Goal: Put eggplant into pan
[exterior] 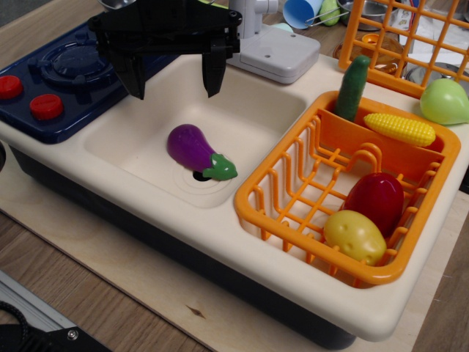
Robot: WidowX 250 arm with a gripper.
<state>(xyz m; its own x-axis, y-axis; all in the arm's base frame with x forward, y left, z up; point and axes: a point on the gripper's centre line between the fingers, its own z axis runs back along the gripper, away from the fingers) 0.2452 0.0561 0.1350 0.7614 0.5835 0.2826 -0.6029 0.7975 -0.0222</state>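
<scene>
The purple eggplant [192, 149] with its green stem cap lies on its side in the cream sink basin [249, 110], over the drain, stem pointing right. My black gripper [174, 77] hangs above the basin's back left part, up and left of the eggplant and clear of it. Its two fingers are spread wide apart and hold nothing. The pan is not clearly in view. A sliver of grey metal [117, 4] shows at the top edge behind the gripper, and I cannot tell what it is.
A blue stove [62, 70] with red knobs [46, 106] sits left of the sink. A grey faucet base [272, 50] stands behind it. The orange dish rack [253, 202] on the right holds a cucumber [352, 88], corn [400, 128], a dark red vegetable [376, 202] and a potato [355, 236].
</scene>
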